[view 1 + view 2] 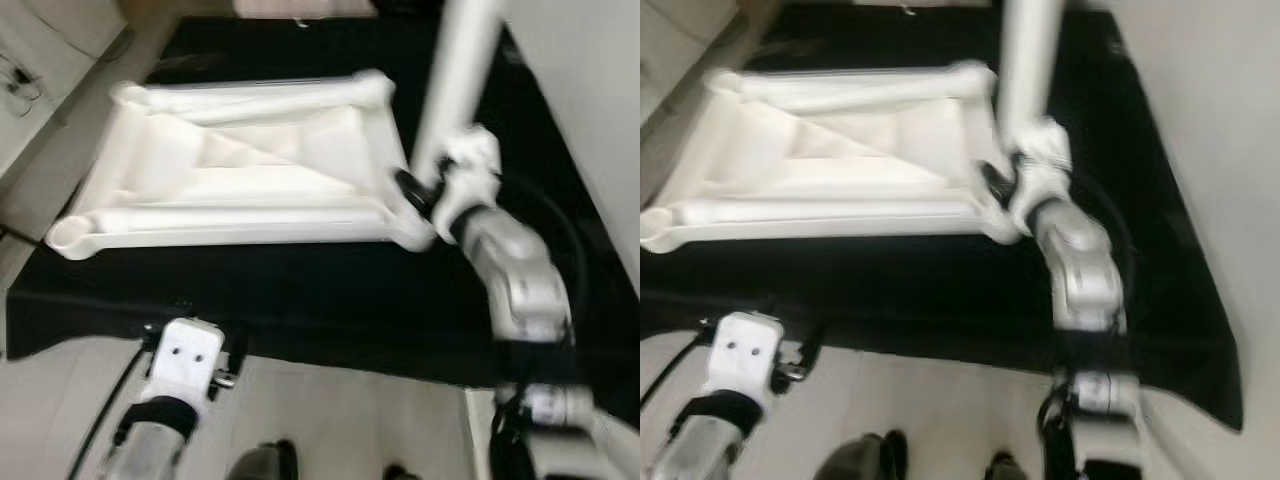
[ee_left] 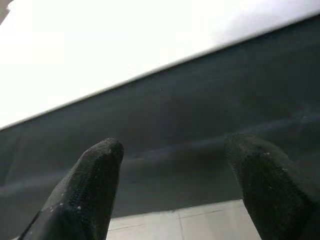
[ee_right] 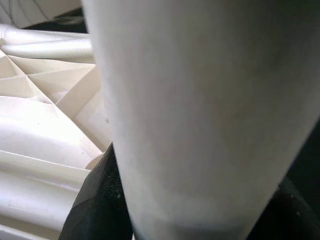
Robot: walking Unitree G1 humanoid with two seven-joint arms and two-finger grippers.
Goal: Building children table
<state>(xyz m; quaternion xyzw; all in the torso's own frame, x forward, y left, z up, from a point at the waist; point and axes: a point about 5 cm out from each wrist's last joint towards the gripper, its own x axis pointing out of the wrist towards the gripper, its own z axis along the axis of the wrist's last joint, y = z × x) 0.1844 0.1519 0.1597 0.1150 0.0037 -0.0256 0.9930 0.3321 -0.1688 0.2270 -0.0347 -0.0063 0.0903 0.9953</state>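
**Operator:** Nearest to me is the left end effector (image 1: 228, 362), hanging low over the pale floor (image 1: 330, 420) just short of the near edge of the black mat (image 1: 300, 300). Its wrist view shows the two black fingers (image 2: 95, 185) spread apart with nothing between them. That arm is moving.

**Observer:** And the table parts?

**Operator:** The white tabletop (image 1: 240, 165) lies upside down on the mat, ribbed underside up, taking up the left and middle of it. The right end effector (image 1: 420, 195) is at the tabletop's near right corner, fingers clamped around a white table leg (image 1: 462, 70) that stands nearly upright, its lower end at the corner socket (image 1: 412, 235). Whether the leg is seated, I can't tell; the head views are blurred.

**Observer:** What worries you?

**Operator:** As I judge it, the leg leans a little. If I push down off-axis it may jam in the socket or skid the tabletop across the mat, since nothing holds the tabletop. Letting go too soon could let the leg topple.

**Observer:** Any containers?

**Operator:** Only the open sockets. The one at the near left corner (image 1: 68, 236) looks empty. The two far corners are too blurred to tell.
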